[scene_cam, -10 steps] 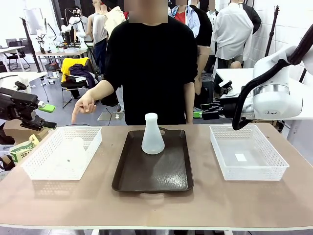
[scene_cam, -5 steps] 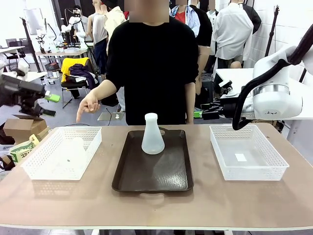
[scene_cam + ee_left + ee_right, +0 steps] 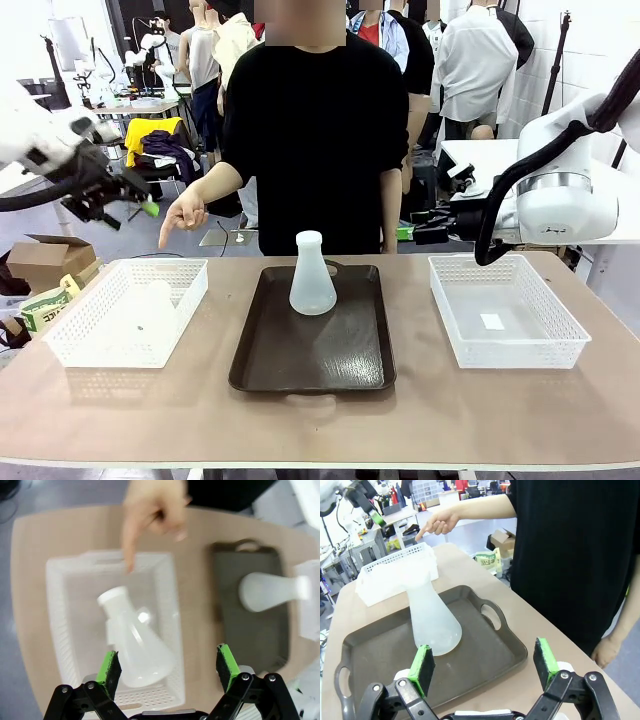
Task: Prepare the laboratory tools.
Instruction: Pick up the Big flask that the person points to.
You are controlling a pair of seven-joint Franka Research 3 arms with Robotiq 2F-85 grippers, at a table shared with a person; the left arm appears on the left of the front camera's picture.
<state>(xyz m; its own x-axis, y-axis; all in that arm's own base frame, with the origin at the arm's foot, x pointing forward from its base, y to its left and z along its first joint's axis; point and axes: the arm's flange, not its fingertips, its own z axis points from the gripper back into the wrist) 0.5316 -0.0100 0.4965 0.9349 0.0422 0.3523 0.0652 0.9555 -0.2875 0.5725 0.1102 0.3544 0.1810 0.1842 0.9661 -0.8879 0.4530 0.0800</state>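
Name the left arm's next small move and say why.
Probably lower the left gripper toward the flask in the white basket. Its fingers are open, the flask shows just below and between them, and the person's hand points into that basket. In the front view the gripper hangs well above the basket, so closing now would likely catch nothing.

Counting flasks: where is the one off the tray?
Front view: the flask is inside the white mesh basket on the robot's left, near the person's pointing hand.
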